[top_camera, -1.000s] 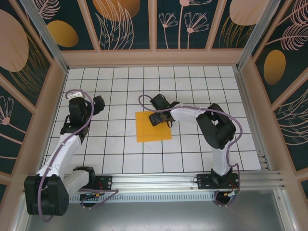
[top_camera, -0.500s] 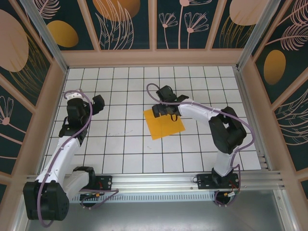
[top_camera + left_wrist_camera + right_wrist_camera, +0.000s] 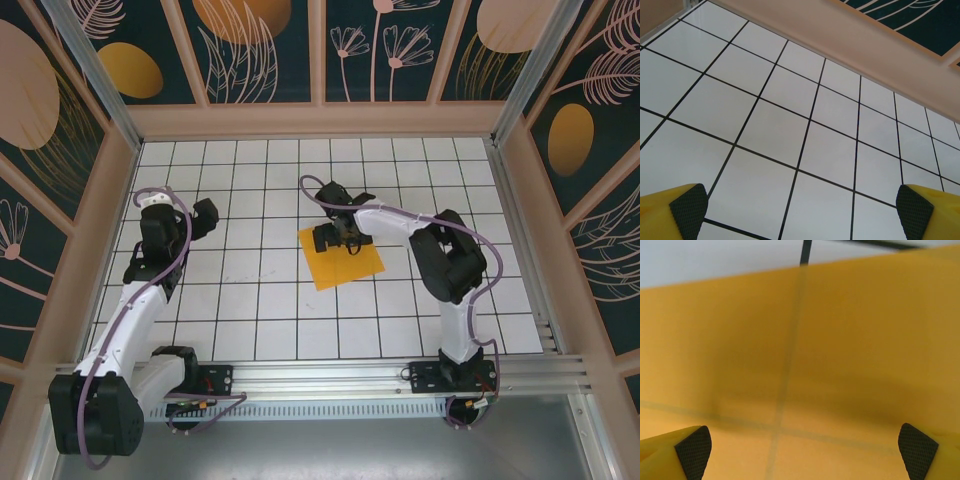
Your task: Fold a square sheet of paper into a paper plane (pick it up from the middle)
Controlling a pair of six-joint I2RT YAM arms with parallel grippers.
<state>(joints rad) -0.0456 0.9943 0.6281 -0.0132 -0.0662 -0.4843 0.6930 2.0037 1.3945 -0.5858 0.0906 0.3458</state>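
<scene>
**Tiled surface and walled cell, with the sheet near frame centre**

Top view: a white surface ruled into square tiles by thin dark lines is enclosed on three sides by a pale wooden frame. The frame holds dark teal wall panels painted with leaf and flower outlines and orange ovals. A grey metal rail runs along the bottom of the frame and carries both arm bases.

The square sheet of paper lies flat on the surface just right of centre, turned off the grid lines. The right arm reaches in from the lower right. The right fingers sit over the sheet's upper left edge. The left arm stands at the left, its left fingers well apart from the sheet.

Left wrist view: the left fingers are spread wide, yellow with black pads in the bottom corners, over bare tiles. The wooden wall base crosses the upper right.

Right wrist view: the right fingers are likewise spread, gripping nothing. Close beneath them lies the sheet, with grid lines showing faintly through it. A strip of white surface runs along the top.
</scene>
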